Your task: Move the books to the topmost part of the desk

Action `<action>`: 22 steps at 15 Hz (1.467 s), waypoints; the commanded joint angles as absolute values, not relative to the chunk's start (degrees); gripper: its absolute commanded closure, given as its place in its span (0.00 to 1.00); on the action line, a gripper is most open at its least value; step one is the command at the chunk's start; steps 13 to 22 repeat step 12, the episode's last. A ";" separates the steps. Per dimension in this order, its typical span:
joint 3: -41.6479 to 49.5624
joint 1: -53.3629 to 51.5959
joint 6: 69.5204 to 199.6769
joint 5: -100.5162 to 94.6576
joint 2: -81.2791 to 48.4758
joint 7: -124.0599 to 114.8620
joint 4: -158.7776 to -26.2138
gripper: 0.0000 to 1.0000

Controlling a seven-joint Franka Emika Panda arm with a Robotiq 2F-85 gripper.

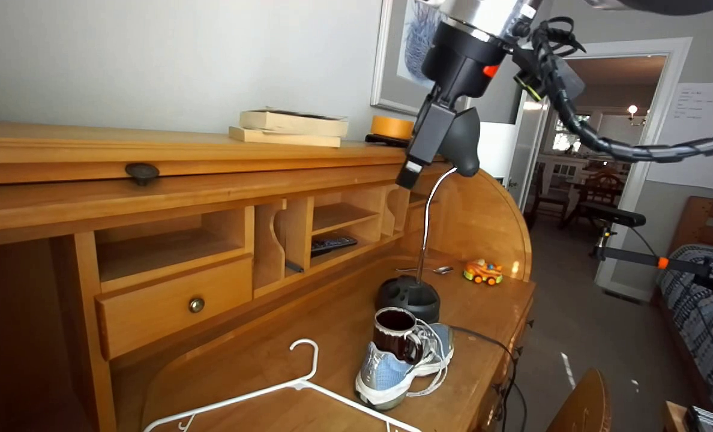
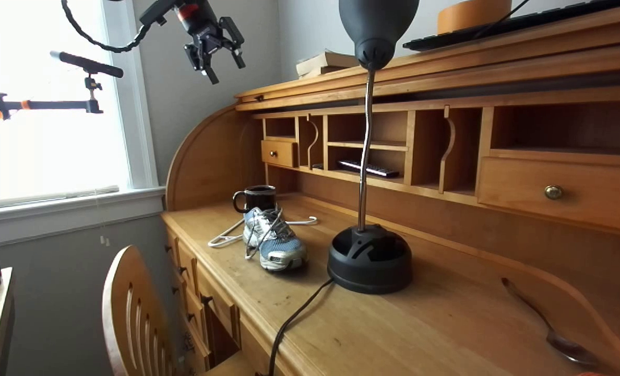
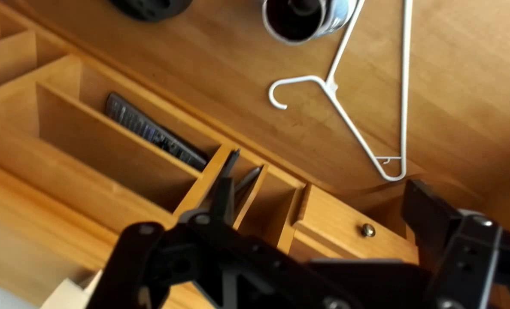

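Observation:
The books (image 1: 293,127) are a small stack with pale cream edges and a dark top cover. They lie flat on the top ledge of the honey-coloured desk (image 1: 122,137), near the wall. They also show in an exterior view (image 2: 326,63), partly behind the ledge's edge, and a pale corner of them shows at the wrist view's lower left (image 3: 68,295). My gripper (image 2: 227,71) is open and empty, in the air above the desk and apart from the books. Its fingers (image 3: 318,189) are spread wide in the wrist view, over the cubbyholes and knobbed drawer.
A black lamp (image 2: 370,261) rises from the desktop near the gripper. A blue-and-white sneaker (image 1: 386,372), a dark mug (image 1: 397,336) and a white hanger (image 1: 299,383) are on the desktop. An orange roll (image 1: 392,127) sits on the ledge beside the books. A remote (image 3: 152,128) lies in a cubbyhole.

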State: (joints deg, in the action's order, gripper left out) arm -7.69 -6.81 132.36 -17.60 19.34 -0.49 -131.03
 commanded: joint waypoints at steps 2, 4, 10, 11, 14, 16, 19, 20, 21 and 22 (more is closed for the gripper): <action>-7.14 -6.76 128.66 -8.72 26.34 -6.11 -140.00 0.00; -6.44 -6.35 128.83 -5.40 27.79 -8.36 -142.87 0.00; -6.01 -4.74 129.65 -3.05 27.06 -9.99 -144.86 0.00; -5.96 -4.67 129.66 -2.89 27.26 -10.17 -145.12 0.00; -5.97 -4.65 129.66 -2.80 27.43 -10.35 -145.27 0.00; -5.97 -4.65 129.66 -2.80 27.43 -10.35 -145.27 0.00; -5.97 -4.65 129.66 -2.80 27.43 -10.35 -145.27 0.00; -5.97 -4.65 129.66 -2.80 27.43 -10.35 -145.27 0.00; -5.97 -4.65 129.66 -2.80 27.43 -10.35 -145.27 0.00; -5.97 -4.65 129.66 -2.80 27.43 -10.35 -145.27 0.00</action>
